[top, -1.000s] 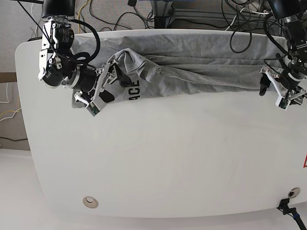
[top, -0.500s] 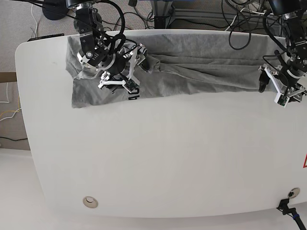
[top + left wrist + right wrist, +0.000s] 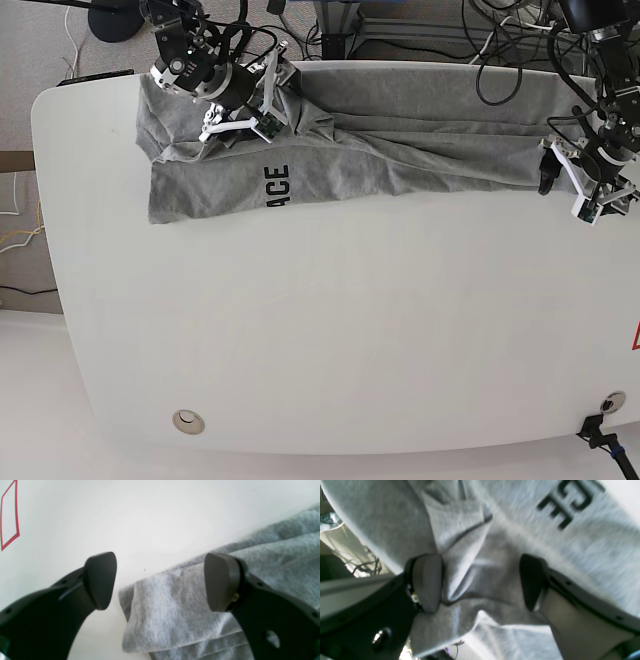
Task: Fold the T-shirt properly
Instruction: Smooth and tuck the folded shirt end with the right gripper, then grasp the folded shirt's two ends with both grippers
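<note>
Toward the left of the base view, the right gripper [image 3: 262,100] now sits over the bunched far edge of the T-shirt [image 3: 400,140], having climbed there from the near-left corner, where a second ago it crowded the lettered flap. With that arm gone the flap lies flat and the black lettering [image 3: 277,186] reads plainly; the shirt lies layered in a long, narrow band, so I judge the folding already begun. Its jaws stand wide, holding nothing: the wrist view shows one dark pad on either side of a raised pleat of grey cloth [image 3: 480,580], with slack fabric between them, ready to pinch. Across the middle, the garment stretches as a long wrinkled band along the far part of the white surface [image 3: 330,330], its far edge hanging over the rim. At the right, the left gripper [image 3: 570,185] has barely shifted; its jaws are likewise wide and empty, hovering over the cloth's folded corner [image 3: 160,610], which lies between the pads.
</note>
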Motion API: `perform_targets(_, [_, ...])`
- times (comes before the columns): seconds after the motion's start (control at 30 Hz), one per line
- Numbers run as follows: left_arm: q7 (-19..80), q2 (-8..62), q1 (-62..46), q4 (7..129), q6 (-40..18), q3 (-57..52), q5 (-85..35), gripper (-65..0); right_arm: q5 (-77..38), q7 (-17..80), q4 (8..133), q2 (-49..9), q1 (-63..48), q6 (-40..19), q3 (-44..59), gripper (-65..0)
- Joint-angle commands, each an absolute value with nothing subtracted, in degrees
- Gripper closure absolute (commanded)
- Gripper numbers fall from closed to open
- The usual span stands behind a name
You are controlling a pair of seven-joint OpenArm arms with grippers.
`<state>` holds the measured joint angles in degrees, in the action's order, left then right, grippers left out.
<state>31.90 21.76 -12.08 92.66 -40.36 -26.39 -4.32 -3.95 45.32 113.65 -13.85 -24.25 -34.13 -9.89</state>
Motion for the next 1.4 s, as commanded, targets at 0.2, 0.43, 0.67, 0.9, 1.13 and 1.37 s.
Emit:
perform_targets(0.2, [30.81, 22.81, -11.3, 90.86, -40.0, -26.77, -4.79, -51.5, -4.53, 44.44, 115.3, -15.96, -29.41, -34.24, -19.56, -44.6])
perform_targets(0.43, [30.73, 22.81, -10.51, 89.98, -40.0, -25.54, -4.88, -51.5, -10.42, 44.53, 115.3, -16.84, -26.15, -34.24, -25.89, -44.6])
perform_targets(0.67, [30.73, 22.81, -10.51, 89.98, -40.0, -25.54, -4.79, -51.5, -22.2, 44.53, 115.21, -24.04, -18.07, -33.63, -25.63, -44.6])
perform_targets(0.9, [30.73, 22.81, -10.51, 89.98, -40.0, -25.27, -4.79, -51.5, -27.82, 44.44, 115.03, -24.75, -10.77, -31.08, -24.66, -44.6])
perform_targets(1.13, [30.73, 22.81, -10.51, 89.98, -40.0, -25.27, -4.79, -51.5, -24.48, 44.09, 114.86, -23.25, -8.48, -28.88, -12.62, -44.6])
perform_targets(1.37, [30.64, 22.64, -12.26, 95.16, -40.0, -25.27, -5.14, -51.3, -15.08, 41.63, 113.63, -21.85, -11.91, -29.23, -7.43, -40.7])
